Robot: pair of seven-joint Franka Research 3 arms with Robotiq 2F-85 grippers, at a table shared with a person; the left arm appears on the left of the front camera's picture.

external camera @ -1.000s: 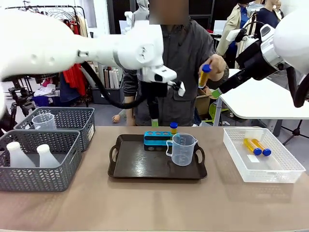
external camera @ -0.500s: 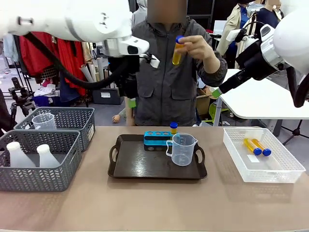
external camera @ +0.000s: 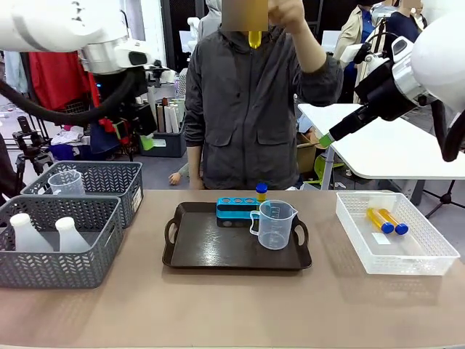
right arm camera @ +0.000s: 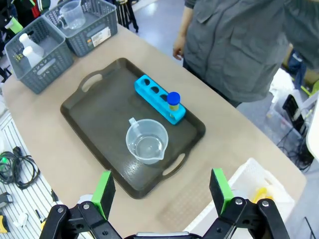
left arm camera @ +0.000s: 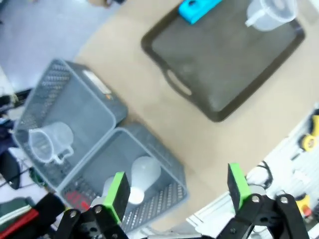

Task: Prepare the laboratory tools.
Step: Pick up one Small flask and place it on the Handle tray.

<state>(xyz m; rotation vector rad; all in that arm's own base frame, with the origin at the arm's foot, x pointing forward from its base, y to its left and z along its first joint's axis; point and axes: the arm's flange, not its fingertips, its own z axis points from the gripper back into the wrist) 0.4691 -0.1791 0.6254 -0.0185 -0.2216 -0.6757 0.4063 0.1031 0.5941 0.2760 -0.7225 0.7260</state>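
A tan table (external camera: 218, 313) spans the room, its surface bare along the near edge and between three groups of objects. At the left stand two grey mesh baskets (external camera: 58, 269): the nearer holds two white conical flasks (external camera: 25, 234), the farther a clear spare beaker (external camera: 67, 182). The left gripper (left arm camera: 178, 191) hangs high above these baskets, its green pads spread wide with nothing between them. At centre, a dark tray (external camera: 211, 254) carries a blue rack (external camera: 234, 206) along its far edge, with one blue-capped yellow tube (external camera: 261, 192) upright in the right-end hole and a measuring beaker (external camera: 276, 224) just in front. Behind the table, the person's hand (external camera: 287, 9) holds a second tube (external camera: 253, 36) raised high, its upper end hard to make out. The right gripper (right arm camera: 162, 186), high above the table, looks down on the tray, likewise spread and empty. At the right, a white basket (external camera: 414, 262) holds two more tubes (external camera: 385, 220) lying side by side.
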